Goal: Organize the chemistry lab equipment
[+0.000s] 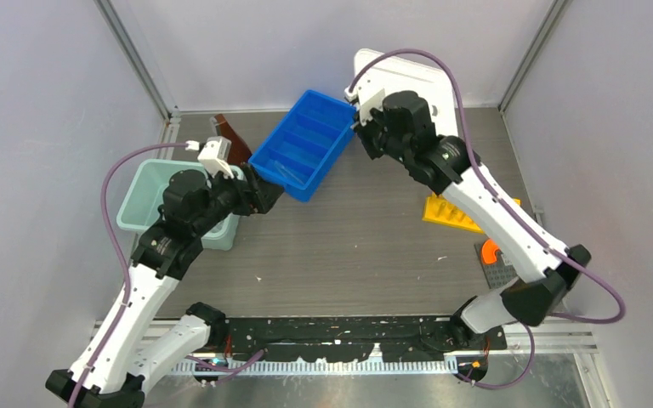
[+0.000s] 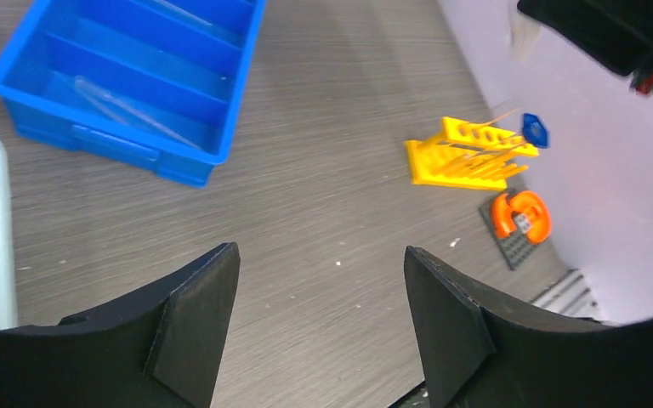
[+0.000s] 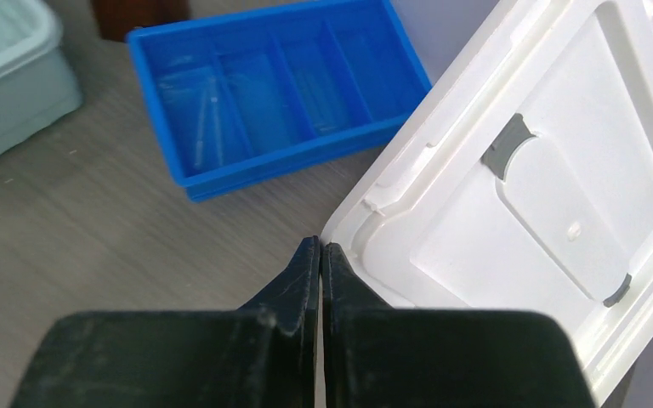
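Observation:
A blue divided tray sits at the back centre, with thin clear glass rods lying in its compartments. My left gripper hangs open over bare table just off the tray's near-left corner, nothing between its fingers. The white lid leans tilted at the back right. My right gripper is shut, fingertips pressed together right at the lid's lower corner, with the lid's edge held between them. The yellow holed rack lies at the right with a blue-capped tube resting on it.
A pale teal bin stands at the left beside my left arm. A brown object sits behind it. An orange piece rests on a dark plate near the right edge. Walls close in the back and sides.

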Robot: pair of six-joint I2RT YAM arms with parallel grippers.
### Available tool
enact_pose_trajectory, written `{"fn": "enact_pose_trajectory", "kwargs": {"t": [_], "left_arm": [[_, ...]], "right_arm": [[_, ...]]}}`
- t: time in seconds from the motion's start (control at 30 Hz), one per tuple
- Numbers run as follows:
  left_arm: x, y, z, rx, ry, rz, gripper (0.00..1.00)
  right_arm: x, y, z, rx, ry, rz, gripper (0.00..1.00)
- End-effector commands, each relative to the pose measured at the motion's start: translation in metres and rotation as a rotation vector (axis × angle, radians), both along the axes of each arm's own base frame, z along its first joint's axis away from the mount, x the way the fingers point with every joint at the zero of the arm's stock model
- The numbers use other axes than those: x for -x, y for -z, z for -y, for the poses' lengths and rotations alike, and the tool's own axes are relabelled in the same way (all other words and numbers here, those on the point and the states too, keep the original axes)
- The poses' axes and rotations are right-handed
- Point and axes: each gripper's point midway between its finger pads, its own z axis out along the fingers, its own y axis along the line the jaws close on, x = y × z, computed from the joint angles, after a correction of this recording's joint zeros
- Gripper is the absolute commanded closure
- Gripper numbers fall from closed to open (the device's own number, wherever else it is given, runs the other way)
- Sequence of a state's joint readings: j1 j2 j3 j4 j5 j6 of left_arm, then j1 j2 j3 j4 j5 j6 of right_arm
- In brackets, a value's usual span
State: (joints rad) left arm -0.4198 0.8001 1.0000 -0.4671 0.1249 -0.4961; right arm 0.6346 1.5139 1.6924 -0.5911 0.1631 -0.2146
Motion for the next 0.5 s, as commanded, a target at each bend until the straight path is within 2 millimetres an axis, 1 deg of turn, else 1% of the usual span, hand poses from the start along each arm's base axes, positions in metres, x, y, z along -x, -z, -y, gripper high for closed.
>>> {"fn": "enact_pose_trajectory", "kwargs": {"t": [0.0, 0.03, 0.07, 0.1, 0.13, 0.17, 0.2, 0.23, 0.27, 0.3, 0.33, 0.4, 0.47], "left_arm": [[0.011, -0.046, 0.025, 0.201, 0.1, 0.047, 0.26], [0.011, -0.053, 0.027, 0.23, 0.107, 0.057, 0.25], [0.011, -0.06, 0.03, 0.258, 0.114, 0.073, 0.24], [0.01, -0.069, 0.031, 0.291, 0.12, 0.099, 0.24], [0.01, -0.074, 0.033, 0.315, 0.122, 0.107, 0.23], [0.009, -0.08, 0.034, 0.332, 0.124, 0.118, 0.23], [0.007, -0.084, 0.036, 0.347, 0.128, 0.124, 0.22], [0.007, -0.088, 0.038, 0.36, 0.138, 0.13, 0.22], [0.005, -0.092, 0.041, 0.371, 0.149, 0.134, 0.22], [0.004, -0.095, 0.043, 0.379, 0.159, 0.137, 0.21], [0.002, -0.095, 0.045, 0.381, 0.166, 0.136, 0.21], [-0.005, -0.092, 0.048, 0.384, 0.161, 0.132, 0.21], [-0.01, -0.09, 0.052, 0.401, 0.169, 0.134, 0.21]], "right_arm": [[0.05, -0.039, -0.024, -0.025, -0.182, 0.131, 0.99], [0.065, -0.046, -0.031, -0.04, -0.217, 0.149, 0.99], [0.072, -0.04, -0.035, -0.03, -0.239, 0.143, 0.99], [0.085, -0.045, -0.04, -0.038, -0.268, 0.159, 0.99], [0.092, -0.038, -0.044, -0.023, -0.287, 0.157, 0.99], [0.102, -0.042, -0.048, -0.024, -0.306, 0.178, 0.99], [0.107, -0.035, -0.051, -0.015, -0.316, 0.176, 0.99], [0.117, -0.036, -0.055, -0.016, -0.334, 0.188, 0.99], [0.12, -0.031, -0.058, -0.008, -0.342, 0.187, 0.99], [0.129, -0.033, -0.062, -0.009, -0.356, 0.2, 0.99], [0.132, -0.03, -0.065, -0.008, -0.361, 0.204, 0.99], [0.147, -0.028, -0.076, -0.013, -0.401, 0.214, 0.99], [0.156, -0.024, -0.083, -0.005, -0.417, 0.214, 0.99]]}}
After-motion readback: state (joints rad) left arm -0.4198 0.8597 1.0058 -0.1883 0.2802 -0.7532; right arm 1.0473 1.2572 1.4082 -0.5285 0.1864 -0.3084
